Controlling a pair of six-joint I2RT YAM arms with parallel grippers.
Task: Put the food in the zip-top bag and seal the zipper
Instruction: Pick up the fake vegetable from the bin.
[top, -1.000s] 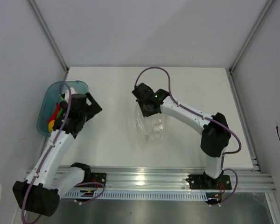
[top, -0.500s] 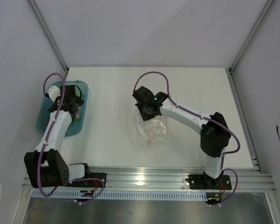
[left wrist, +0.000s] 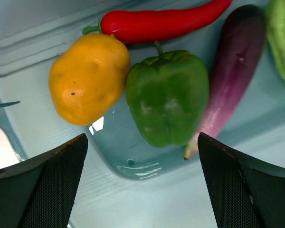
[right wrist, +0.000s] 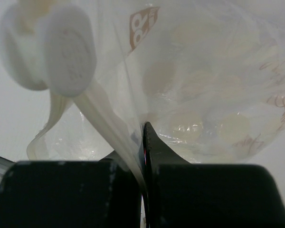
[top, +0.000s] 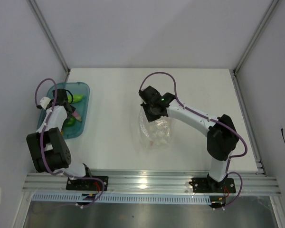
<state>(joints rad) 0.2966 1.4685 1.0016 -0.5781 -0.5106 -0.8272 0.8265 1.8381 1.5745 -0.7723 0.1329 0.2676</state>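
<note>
Left fingers (top: 65, 103) spread wide, gripping nothing, over teal translucent plastic tray (top: 83, 87) w/ yellow toy pepper (left wrist: 88, 78), green toy pepper (left wrist: 167, 97), red toy chili (left wrist: 166, 21), purple toy eggplant (left wrist: 232, 71) & pale-green toy veg (left wrist: 282, 42); right fingers (right wrist: 145, 152), closed tight, pinch edge of clear white-dotted crinkly plastic zip-top bag (top: 156, 133) mid white desk (top: 114, 142).

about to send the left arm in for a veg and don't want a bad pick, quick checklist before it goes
1. left fingers open: ok
2. green pepper centred between them: not ok, it sits off to one side
3. room beside it: not ok, yellow pepper and eggplant lie against it
4. right fingers shut on bag edge: ok
5. bag mouth open wide enough: cannot tell
</note>
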